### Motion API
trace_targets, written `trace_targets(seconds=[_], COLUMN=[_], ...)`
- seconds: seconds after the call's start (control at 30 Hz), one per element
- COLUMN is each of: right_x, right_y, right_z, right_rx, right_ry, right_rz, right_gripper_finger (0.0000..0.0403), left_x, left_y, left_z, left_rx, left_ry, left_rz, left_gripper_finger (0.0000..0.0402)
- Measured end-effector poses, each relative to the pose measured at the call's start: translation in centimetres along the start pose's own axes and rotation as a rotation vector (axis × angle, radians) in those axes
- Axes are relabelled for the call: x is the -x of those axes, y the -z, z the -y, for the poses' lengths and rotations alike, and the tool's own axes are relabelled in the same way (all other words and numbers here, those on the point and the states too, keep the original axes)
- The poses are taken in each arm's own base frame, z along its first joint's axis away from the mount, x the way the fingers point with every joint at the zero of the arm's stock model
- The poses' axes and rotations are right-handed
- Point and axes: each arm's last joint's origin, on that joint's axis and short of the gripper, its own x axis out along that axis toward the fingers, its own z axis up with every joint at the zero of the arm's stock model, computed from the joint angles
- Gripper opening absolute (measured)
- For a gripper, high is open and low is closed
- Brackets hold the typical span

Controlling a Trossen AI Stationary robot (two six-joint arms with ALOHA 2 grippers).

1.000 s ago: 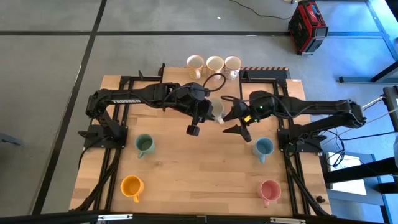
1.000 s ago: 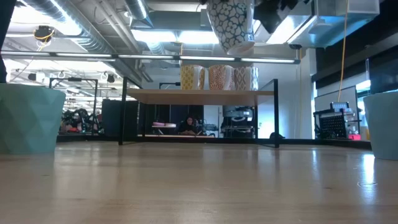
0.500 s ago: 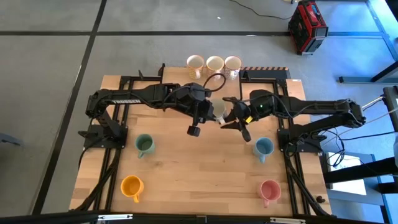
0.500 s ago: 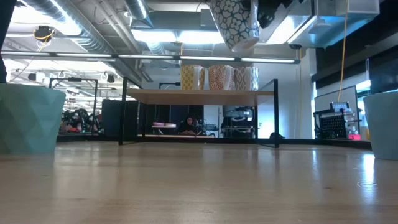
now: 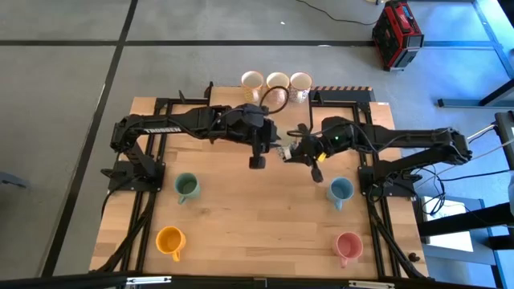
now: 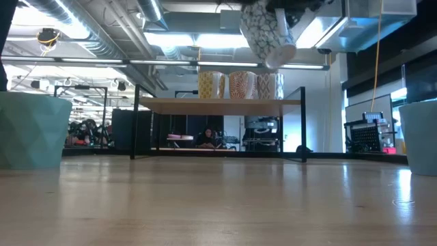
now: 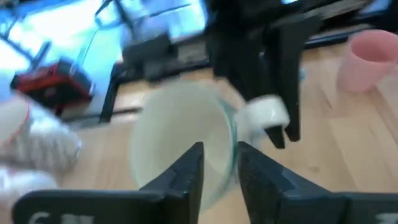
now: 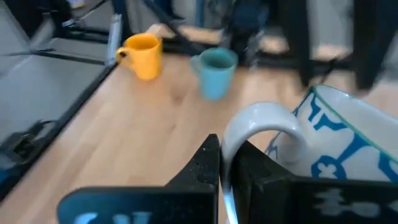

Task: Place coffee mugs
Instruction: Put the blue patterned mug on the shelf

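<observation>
Patterned white mug (image 6: pixel 268 34) tilted in air over table centre; three cream mugs (image 5: pixel 276 82) in row at far edge.

Patterned mug (image 6: pixel 266 34) cut off above (low view); part of an end effector seen there

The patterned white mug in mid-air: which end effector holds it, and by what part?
The right end effector is shut on the white ceramic mug with blue pattern at its handle. The left end effector straddles its rim, opening.
</observation>
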Motion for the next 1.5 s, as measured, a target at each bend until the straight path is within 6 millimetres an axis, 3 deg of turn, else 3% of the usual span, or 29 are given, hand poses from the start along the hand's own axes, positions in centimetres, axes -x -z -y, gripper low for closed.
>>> trace_targets(seconds=[0.2,0.4,0.63,0.8,0.9,1.1,1.27,1.5], right_x=[0.5,0.7,0.6,0.5,-0.4,-1.9,-4.4,-7.8], right_y=[-1.0,-1.3,-1.3,-1.1,0.3,3.6,7.8,12.0], right_z=[0.3,0.6,0.7,0.6,0.5,0.3,0.3,0.6], right_rx=[0.075,0.113,0.128,0.14,0.105,0.055,-0.029,-0.121], right_ry=[0.1,0.188,0.231,0.199,0.146,0.146,0.143,0.127], right_rz=[0.004,-0.001,-0.004,0.0,0.036,0.139,0.115,0.082], right_gripper_finger=[0.0003,0.0002,0.0001,0.0001,0.0001,0.0001,0.0001,0.0], left_x=[2.1,3.2,2.3,1.7,1.4,0.4,0.1,1.5], left_y=[-0.3,-0.8,-1.5,-1.7,-1.6,0.7,2.9,5.7], left_z=[0.0,1.4,3.8,4.3,5.0,6.7,7.7,7.5], left_rx=[0.211,0.344,0.366,0.367,0.363,0.359,0.412,0.482], left_ry=[-0.02,-0.055,-0.138,-0.14,-0.126,-0.083,-0.017,-0.044], left_rz=[0.01,0.033,0.087,0.108,0.142,0.122,0.121,0.132], left_gripper_finger=[0.0137,0.0143,0.0144,0.0144,0.0144,0.0144,0.0144,0.0144])
